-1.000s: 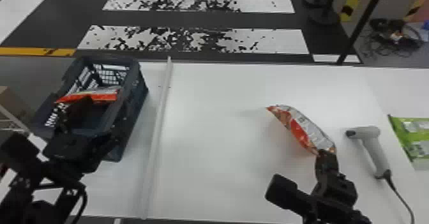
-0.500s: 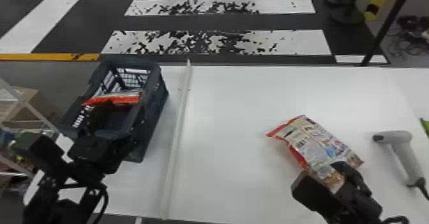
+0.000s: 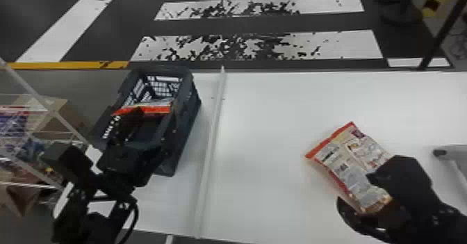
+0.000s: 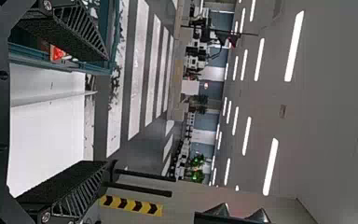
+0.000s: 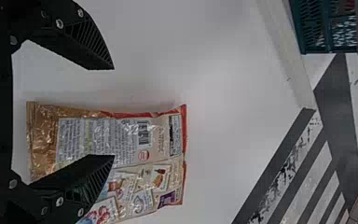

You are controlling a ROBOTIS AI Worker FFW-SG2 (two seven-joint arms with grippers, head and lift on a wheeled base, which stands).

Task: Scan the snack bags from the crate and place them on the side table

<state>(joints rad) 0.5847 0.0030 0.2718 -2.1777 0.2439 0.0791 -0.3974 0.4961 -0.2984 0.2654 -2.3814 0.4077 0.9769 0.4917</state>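
Right wrist view: snack bag (image 5: 121, 135) crinkled, brn end, red edge opp

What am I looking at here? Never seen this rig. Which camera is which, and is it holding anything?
It's a robot with two black arms, each ending in a two-fingered claw. The head view looks forward and down from its head. Each wrist view comes from a camera on that arm, shown turned sideways.

On the white table lies a snack bag, printed side up, with a grey scanner to its right. At the left is a dark crate with another bag in it.

The left claw is open, over by the crate. The right claw is open at the snack bag, one finger overlapping it in its wrist view. Neither looks closed on anything.
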